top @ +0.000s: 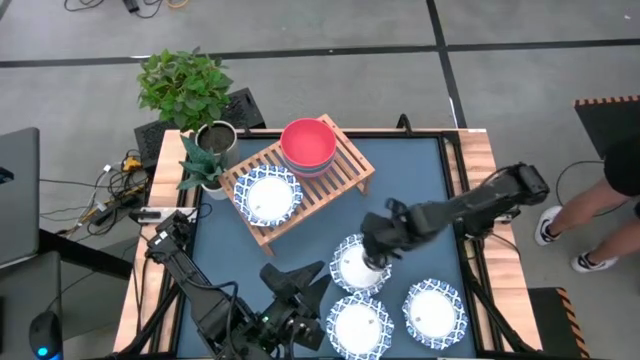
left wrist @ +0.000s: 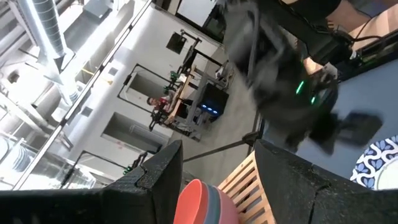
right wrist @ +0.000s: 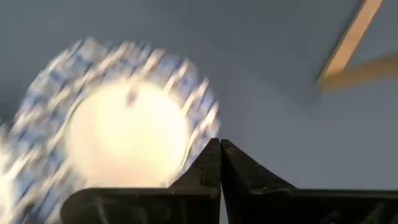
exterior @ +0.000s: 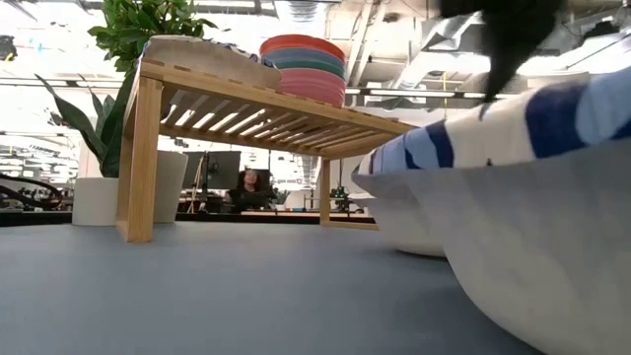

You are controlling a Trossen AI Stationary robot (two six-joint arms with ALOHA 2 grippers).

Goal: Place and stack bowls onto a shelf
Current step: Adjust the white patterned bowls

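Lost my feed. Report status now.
Right tool shut, over a white dish. Left tool open, waiting at the near edge. Shelf holds stacked bowls and one dish. Nothing blocking.

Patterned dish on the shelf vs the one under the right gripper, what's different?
The shelf dish sits on the wooden shelf, beside the stacked bowls. The table dish lies on the blue tabletop, with the right gripper over its rim. Both are white with blue patterned rims, upright.
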